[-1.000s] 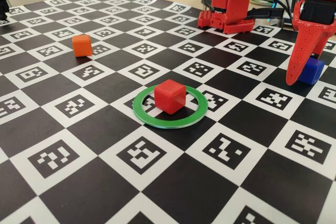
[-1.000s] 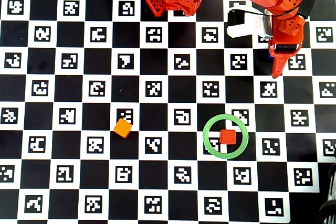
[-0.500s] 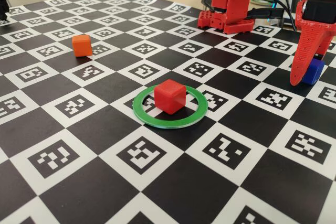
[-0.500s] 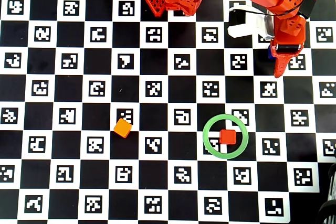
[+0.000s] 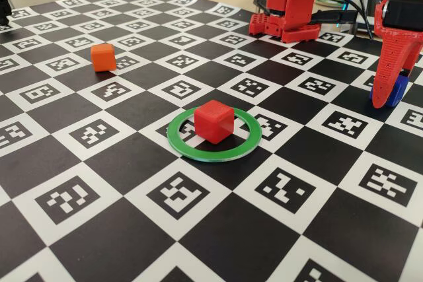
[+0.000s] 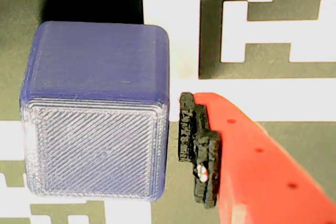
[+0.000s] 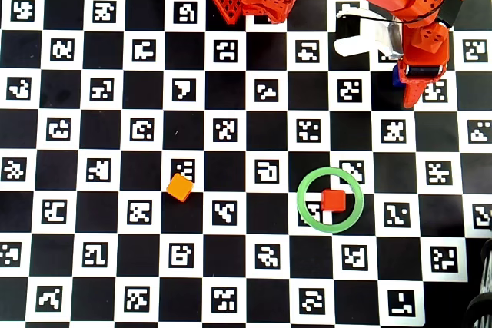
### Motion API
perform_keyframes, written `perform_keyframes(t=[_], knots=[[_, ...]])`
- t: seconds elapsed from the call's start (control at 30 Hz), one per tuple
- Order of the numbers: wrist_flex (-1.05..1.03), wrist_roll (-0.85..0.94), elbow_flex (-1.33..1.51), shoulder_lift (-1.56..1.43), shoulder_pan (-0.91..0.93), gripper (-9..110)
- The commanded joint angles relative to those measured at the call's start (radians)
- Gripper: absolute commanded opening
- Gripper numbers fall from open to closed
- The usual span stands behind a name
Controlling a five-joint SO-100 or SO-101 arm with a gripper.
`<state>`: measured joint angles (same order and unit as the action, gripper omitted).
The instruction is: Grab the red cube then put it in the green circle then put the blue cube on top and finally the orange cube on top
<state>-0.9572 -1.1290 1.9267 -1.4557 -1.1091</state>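
Note:
The red cube [image 5: 213, 121] sits inside the green circle [image 5: 178, 142], a flat ring on the checkered board. Far left in the fixed view rests the orange cube [image 5: 103, 57], alone. At the right edge the blue cube [image 5: 398, 89] stands on the board, mostly behind my red gripper [image 5: 386, 100], which points straight down with its tip near the surface. In the wrist view the blue cube [image 6: 94, 129] fills the left half. One black-padded finger [image 6: 197, 145] stands just right of it with a thin gap. The other finger is out of view. From overhead the gripper [image 7: 407, 90] covers most of the blue cube [image 7: 397, 76].
The arm's red base [image 5: 291, 4] stands at the back of the board, with cables and a wooden table behind it. The board [image 5: 132, 183] is black squares and white marker squares. Overhead, the orange cube [image 7: 179, 187] lies left of the green circle [image 7: 304, 190].
The gripper has shifted right and farther back in the fixed view, settling lower beside the blue cube. None of the three cubes has moved.

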Motion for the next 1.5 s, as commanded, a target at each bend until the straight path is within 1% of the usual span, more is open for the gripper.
perform_keyframes(t=[0.0, 0.37, 0.5, 0.63, 0.93, 1.07, 1.3, 1.47], knots=[[0.023, 0.017, -0.057, -0.017, 0.017, 21], [0.017, 0.052, -0.054, -0.018, 0.026, 14], [-0.014, 0.130, -0.057, -0.035, 0.048, 10], [-0.078, 0.215, -0.083, -0.037, 0.143, 9], [-0.410, 0.476, -0.341, -0.058, 0.339, 9], [-0.515, 0.595, -0.448, -0.072, 0.425, 9], [-0.601, 0.742, -0.558, -0.046, 0.529, 9], [-0.635, 0.762, -0.736, 0.066, 0.588, 9]])
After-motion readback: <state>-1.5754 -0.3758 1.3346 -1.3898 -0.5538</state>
